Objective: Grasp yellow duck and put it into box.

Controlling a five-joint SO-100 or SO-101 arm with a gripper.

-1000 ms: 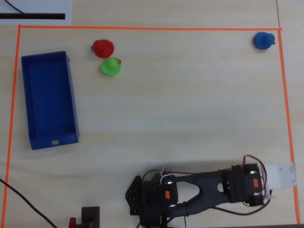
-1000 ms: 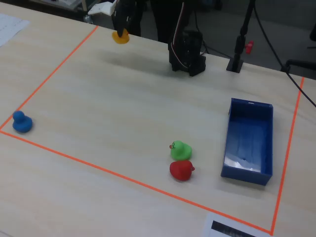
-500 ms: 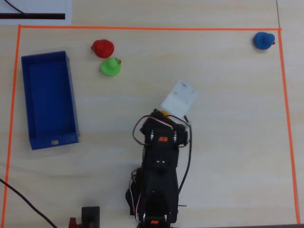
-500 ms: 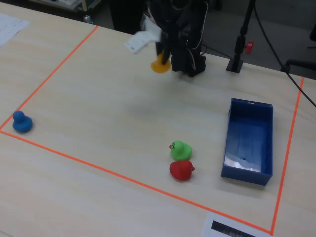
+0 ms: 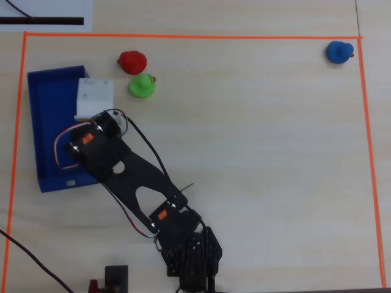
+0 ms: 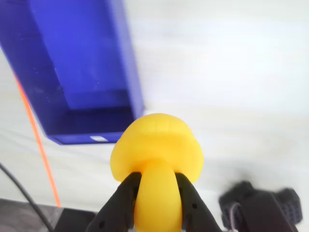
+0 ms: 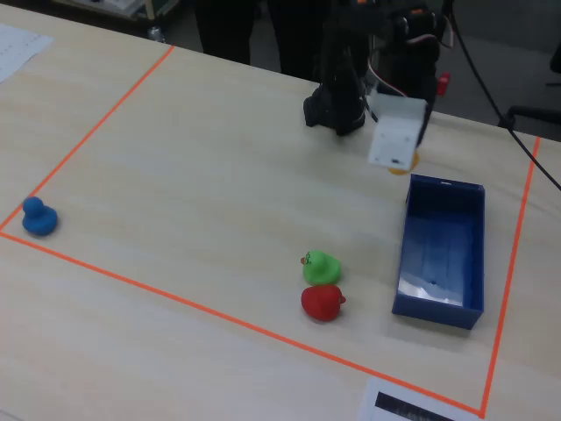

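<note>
The fingers squeeze the yellow duck low, by its narrow part. It looks light, soft and squishy, so it may slip.

The overhead view looks straight down on the counter, with the arm's base at 6 o'clock and the box at 9 o'clock. The fixed view looks down at a slant from the opposite side, so the base sits at 12 o'clock and the box at 4 o'clock. Both take in the whole orange-taped area. The wrist view rides close behind the jaws, facing the box at 11 o'clock.
</note>
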